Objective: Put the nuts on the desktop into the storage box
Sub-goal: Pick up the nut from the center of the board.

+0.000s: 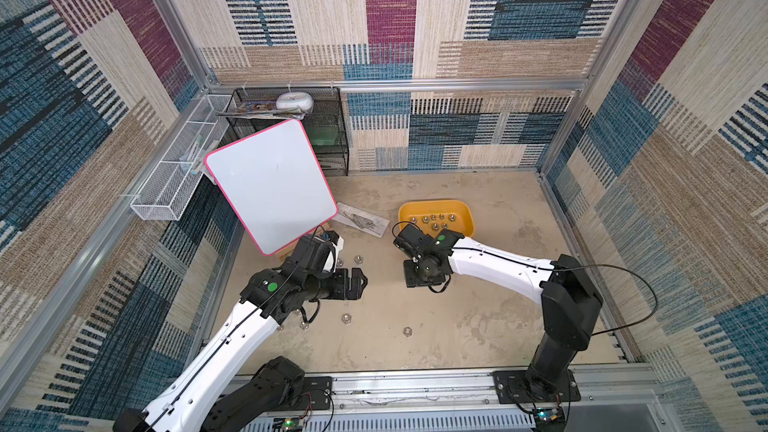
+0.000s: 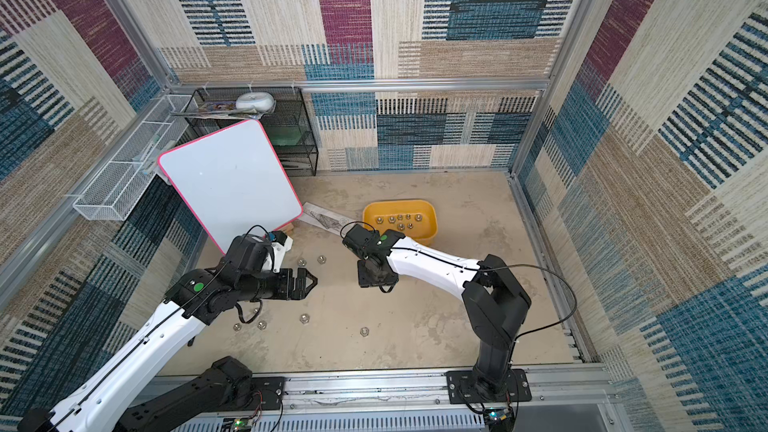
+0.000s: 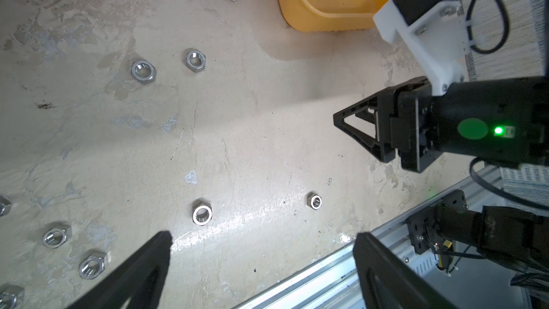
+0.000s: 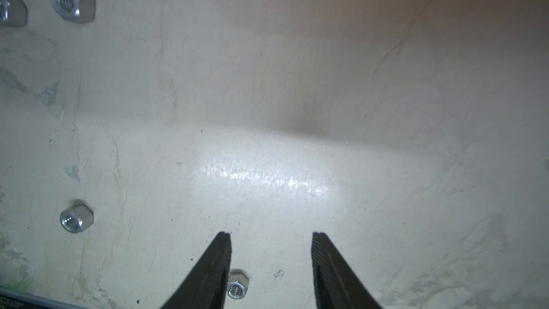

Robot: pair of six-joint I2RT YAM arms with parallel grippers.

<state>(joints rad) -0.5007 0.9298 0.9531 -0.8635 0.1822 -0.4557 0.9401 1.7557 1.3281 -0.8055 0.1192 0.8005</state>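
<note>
In both top views, a shallow mustard-yellow plastic tray [image 1: 459, 228] sits toward the back of a sandy-beige, mottled bench [image 1: 478, 326]. Several small shiny silver hex nuts [image 1: 434, 221] already lie inside it. More loose nuts [image 1: 345, 317] are scattered nearer the front. The left pincer [image 2: 312, 284] hovers among them.

In the left wrist view, the left pincer [image 3: 263, 245] is spread wide and empty, with a nut [image 3: 202, 214] just beyond its tips. The right pincer [image 3: 338, 120] hangs over bare bench near the tray.

In the right wrist view, the right pincer [image 4: 271, 242] is partly spread, with nothing between its tips. One nut [image 4: 237, 288] lies beside a finger.

The step in hand looks like fetching the next nut. The next move calls for centring over one nut, lowering, closing squarely across it, then lifting it over the tray's low wall.
</note>
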